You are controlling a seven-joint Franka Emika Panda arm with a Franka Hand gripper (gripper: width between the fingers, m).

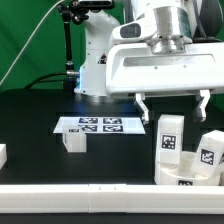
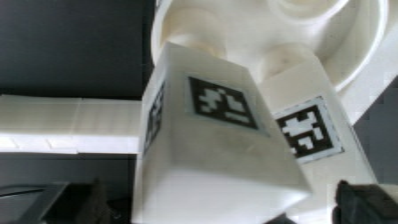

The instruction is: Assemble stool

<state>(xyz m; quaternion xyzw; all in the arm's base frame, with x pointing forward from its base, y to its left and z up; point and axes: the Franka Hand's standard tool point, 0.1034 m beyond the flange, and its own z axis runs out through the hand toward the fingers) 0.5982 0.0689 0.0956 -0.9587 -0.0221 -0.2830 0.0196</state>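
Observation:
My gripper hangs open just above an upright white stool leg with a tag on its face. In the wrist view the leg fills the middle, showing two tags, and the gripper stands open with one dark finger on each side of it, not touching. The leg stands on the round white seat at the exterior view's lower right; part of the seat's rim shows past the leg. A second tagged leg stands beside it.
The marker board lies mid-table. A small white leg block sits by it, and another white piece is at the exterior view's left edge. A white rail runs along the front.

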